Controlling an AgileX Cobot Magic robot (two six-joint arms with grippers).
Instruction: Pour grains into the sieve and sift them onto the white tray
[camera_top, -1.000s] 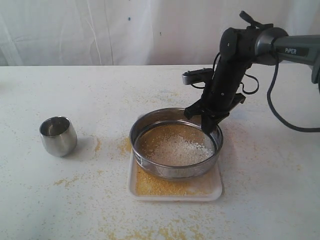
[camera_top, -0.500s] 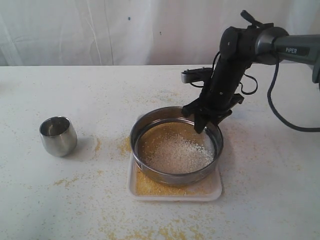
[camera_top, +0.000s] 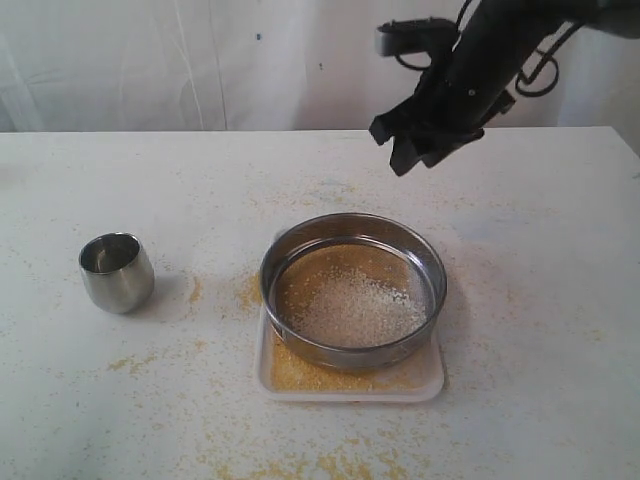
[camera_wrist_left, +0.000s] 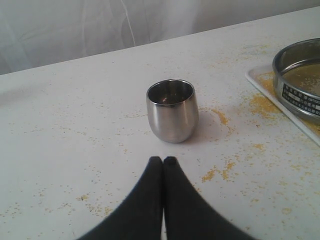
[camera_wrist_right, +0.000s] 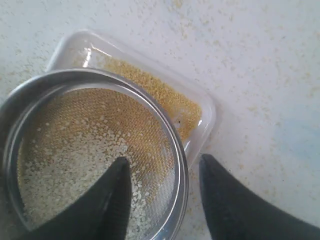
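Note:
The sieve rests on the white tray at mid-table. Pale whitish grains lie on its mesh, and fine yellow grains cover the tray beneath. My right gripper hangs open and empty well above the sieve's far rim. In the right wrist view that gripper straddles the sieve's rim from above, with the tray's corner beyond. My left gripper is shut and empty, high over the table just short of the steel cup. It does not show in the exterior view.
The small steel cup stands upright at the left of the table. Spilled yellow grains are scattered over the white tabletop around the tray and cup. The sieve's edge and the tray's rim show in the left wrist view. A white curtain hangs behind.
My right gripper let go of the sieve's far rim and rose high above it. The sieve stays on the tray. The cup has not moved.

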